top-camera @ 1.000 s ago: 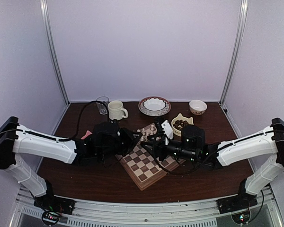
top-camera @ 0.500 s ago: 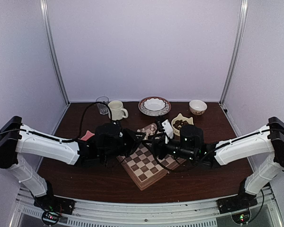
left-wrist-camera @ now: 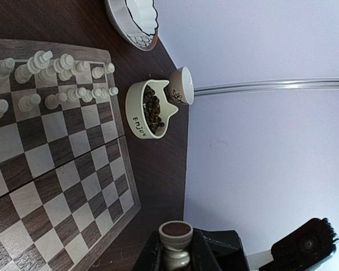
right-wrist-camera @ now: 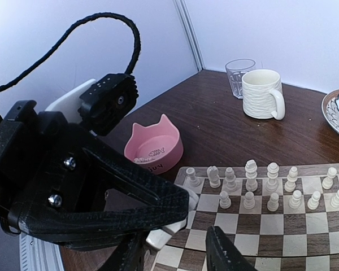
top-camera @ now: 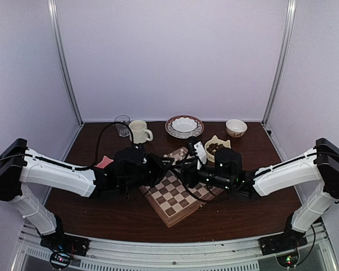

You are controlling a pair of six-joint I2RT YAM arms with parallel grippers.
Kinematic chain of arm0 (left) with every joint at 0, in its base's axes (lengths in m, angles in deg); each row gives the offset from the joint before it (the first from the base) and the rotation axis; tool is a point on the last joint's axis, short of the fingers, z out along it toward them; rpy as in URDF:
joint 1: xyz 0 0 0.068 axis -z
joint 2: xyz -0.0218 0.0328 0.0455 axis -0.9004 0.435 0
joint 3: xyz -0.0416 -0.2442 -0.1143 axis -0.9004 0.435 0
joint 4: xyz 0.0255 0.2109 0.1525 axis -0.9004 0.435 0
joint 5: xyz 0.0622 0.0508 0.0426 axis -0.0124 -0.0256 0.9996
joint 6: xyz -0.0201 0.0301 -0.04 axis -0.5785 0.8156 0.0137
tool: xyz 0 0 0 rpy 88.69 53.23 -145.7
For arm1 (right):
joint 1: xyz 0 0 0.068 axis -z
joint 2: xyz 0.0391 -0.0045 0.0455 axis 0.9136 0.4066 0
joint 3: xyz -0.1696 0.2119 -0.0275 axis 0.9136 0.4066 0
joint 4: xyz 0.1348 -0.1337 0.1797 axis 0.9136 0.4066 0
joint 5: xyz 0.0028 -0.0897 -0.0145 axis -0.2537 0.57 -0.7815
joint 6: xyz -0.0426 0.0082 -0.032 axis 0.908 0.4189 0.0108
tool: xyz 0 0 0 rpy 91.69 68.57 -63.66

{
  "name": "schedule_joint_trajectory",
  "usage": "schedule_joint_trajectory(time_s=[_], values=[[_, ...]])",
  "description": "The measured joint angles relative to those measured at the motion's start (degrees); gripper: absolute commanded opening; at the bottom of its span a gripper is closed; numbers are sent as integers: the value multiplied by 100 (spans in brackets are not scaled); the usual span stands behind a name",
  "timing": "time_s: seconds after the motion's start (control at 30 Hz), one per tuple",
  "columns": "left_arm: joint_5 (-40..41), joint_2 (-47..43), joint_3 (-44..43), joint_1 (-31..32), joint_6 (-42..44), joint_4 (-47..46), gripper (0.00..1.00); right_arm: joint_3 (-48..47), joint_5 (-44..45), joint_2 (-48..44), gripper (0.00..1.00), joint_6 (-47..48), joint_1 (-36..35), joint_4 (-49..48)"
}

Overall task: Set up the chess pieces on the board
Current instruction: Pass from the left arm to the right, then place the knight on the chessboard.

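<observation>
The board lies at the table's middle, and pale chess pieces stand in two rows along its far side. My left gripper is shut on a pale chess piece whose round base faces the camera. The two grippers meet above the board's far left part: the left gripper and the right gripper. My right gripper is open, its fingers straddling the left gripper's tip and the pale piece. A gap still shows on the right side.
A pink cat-shaped bowl sits left of the board. A cream cat-shaped bowl filled with small dark things sits at its right. Behind are a white mug, a glass, a plate with a bowl and a small bowl.
The left arm has stayed nearly still over the board with its piece. The right gripper has moved in and its fingers have narrowed around the left gripper's tip.
</observation>
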Motion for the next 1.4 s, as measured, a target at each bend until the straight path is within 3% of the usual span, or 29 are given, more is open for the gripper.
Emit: schedule_joint_trajectory(time_s=[0.3,0.53,0.6,0.9,1.07,1.27,1.4], values=[[59,42,-7,0,-9,-15,5,13,-15,76,15,-79,0,-173],[157,44,-28,0,-11,-74,8,85,20,76,6,-208,2,-358],[166,44,-28,2,-11,-85,12,90,46,76,0,-210,9,-372],[249,-46,-17,39,103,66,53,118,68,-98,0,-151,140,-33],[304,-885,264,-284,520,695,58,17,39,-599,0,-24,317,1062],[365,-2218,614,-927,1755,1617,70,-1355,-90,-798,0,584,424,3757],[520,-3121,667,-1014,2916,2570,73,-2107,-262,-769,0,1014,424,5525]])
